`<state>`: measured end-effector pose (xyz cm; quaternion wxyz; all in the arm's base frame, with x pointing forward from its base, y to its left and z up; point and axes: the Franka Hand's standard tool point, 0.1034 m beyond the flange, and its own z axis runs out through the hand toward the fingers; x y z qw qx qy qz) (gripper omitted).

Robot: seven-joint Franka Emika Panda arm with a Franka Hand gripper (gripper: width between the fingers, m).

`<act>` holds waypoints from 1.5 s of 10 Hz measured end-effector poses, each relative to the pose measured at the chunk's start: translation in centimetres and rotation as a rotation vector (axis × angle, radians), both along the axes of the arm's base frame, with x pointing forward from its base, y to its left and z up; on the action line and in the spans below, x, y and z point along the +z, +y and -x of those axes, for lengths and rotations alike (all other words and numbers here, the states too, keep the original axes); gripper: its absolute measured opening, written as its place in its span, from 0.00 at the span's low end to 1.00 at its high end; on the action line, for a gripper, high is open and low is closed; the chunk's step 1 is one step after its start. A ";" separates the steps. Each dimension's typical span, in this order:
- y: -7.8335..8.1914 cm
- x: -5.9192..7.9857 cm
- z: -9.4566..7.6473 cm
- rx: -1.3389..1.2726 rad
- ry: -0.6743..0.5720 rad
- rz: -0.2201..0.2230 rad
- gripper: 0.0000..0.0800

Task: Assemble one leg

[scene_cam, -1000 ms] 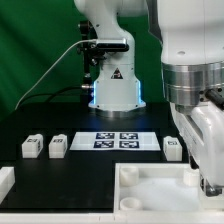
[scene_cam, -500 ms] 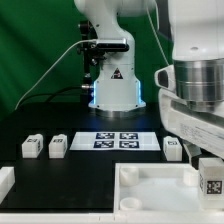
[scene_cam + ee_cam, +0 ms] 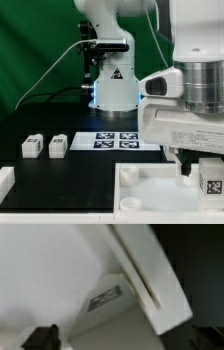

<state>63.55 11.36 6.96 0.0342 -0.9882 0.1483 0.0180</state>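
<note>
In the exterior view a white leg [image 3: 211, 178] with a black-and-white tag stands upright at the right end of the white tabletop [image 3: 150, 196]. My gripper [image 3: 186, 162] hangs open just above and to the left of that leg, holding nothing. In the wrist view the two dark fingertips [image 3: 42, 338] sit far apart at the picture's edges, with white furniture surface and a tag [image 3: 105, 297] between them. My gripper [image 3: 125, 339] looks straight down at this white part. Two more tagged legs [image 3: 32, 147] [image 3: 57, 147] lie on the black table at the exterior view's left.
The marker board [image 3: 120, 140] lies flat in the middle of the table, in front of the arm's base [image 3: 112, 90]. A white block [image 3: 5, 180] sits at the exterior view's lower left edge. Green cloth hangs behind.
My gripper has turned, uncovering the tagged leg standing on the tabletop. The jaws opened slightly wider.
</note>
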 end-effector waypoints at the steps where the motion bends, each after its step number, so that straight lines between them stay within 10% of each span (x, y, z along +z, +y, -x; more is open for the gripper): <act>1: 0.1 0.0 0.1 0.205 -0.011 0.003 0.81; 4: 0.0 0.0 0.1 0.184 -0.009 0.004 0.78; 6: 0.1 0.0 0.1 0.039 0.001 0.006 0.36; 15: -0.2 0.4 -0.2 -1.423 0.161 0.033 0.36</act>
